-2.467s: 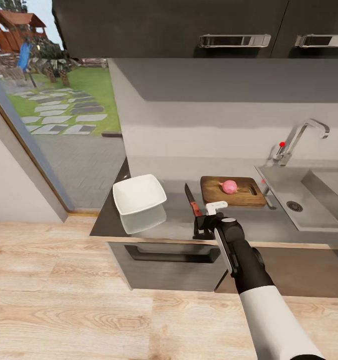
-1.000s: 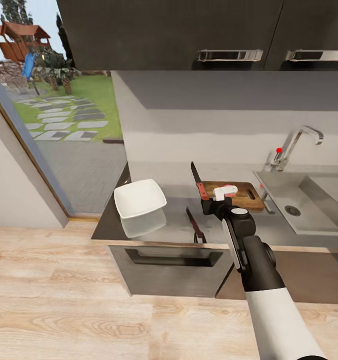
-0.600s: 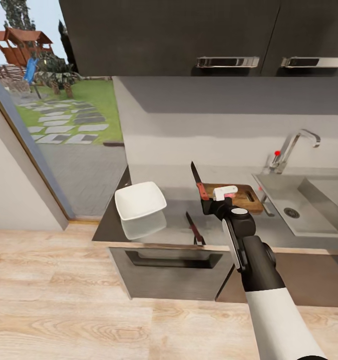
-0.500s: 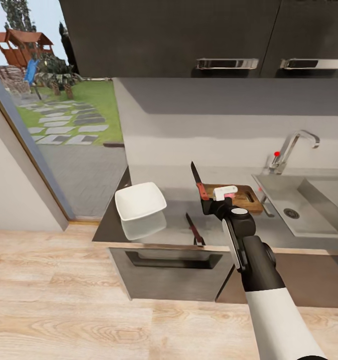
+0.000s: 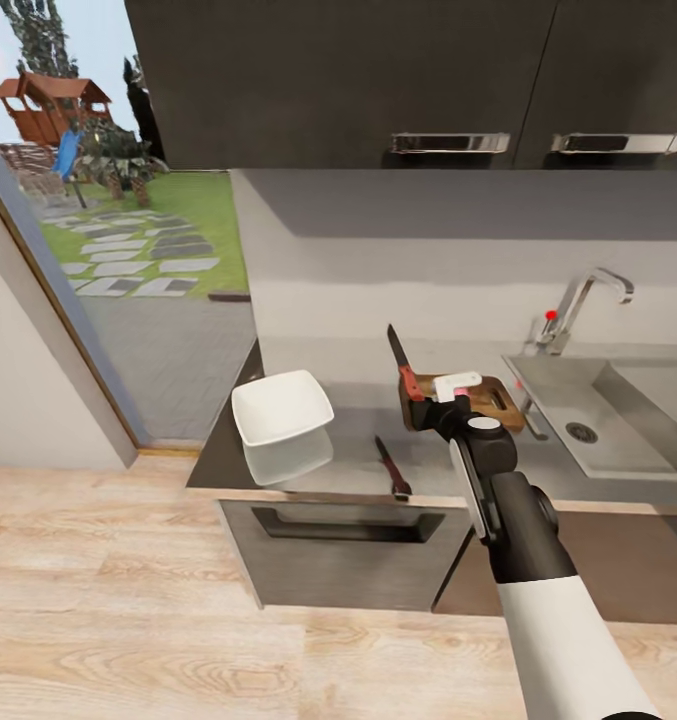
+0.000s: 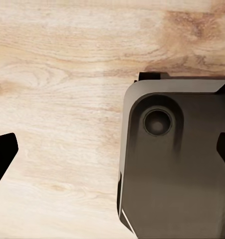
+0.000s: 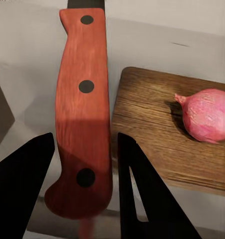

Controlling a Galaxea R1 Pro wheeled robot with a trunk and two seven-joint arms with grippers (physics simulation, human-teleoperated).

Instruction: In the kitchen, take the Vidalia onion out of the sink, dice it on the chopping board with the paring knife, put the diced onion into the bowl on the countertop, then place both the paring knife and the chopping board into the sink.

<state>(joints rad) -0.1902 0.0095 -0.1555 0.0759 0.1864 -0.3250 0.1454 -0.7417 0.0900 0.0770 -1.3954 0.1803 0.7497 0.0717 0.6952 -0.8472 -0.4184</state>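
Onion [image 7: 206,115] rests on the chopping board [image 7: 157,134], and everything here reads from that board. The right gripper [image 5: 430,395] hangs over the board's end farther from the sink [image 5: 618,400], its jaws clamped on the red handle of the paring knife [image 5: 402,364]. In the head view the blade points up the picture and slightly away from the board, tip toward the back wall, so the knife's long axis lies roughly level above the counter. In the right wrist view the onion lies across the board from the handle, apart from it, its pointed tip turned toward the knife. The board's long axis runs along the tabletop [image 5: 348,450], the bowl [image 5: 281,406] well beyond its far-from-sink end. To cut, I judge the blade must come down and travel toward the sink. The left gripper [image 6: 112,154] faces the floor, jaws spread, holding nothing.
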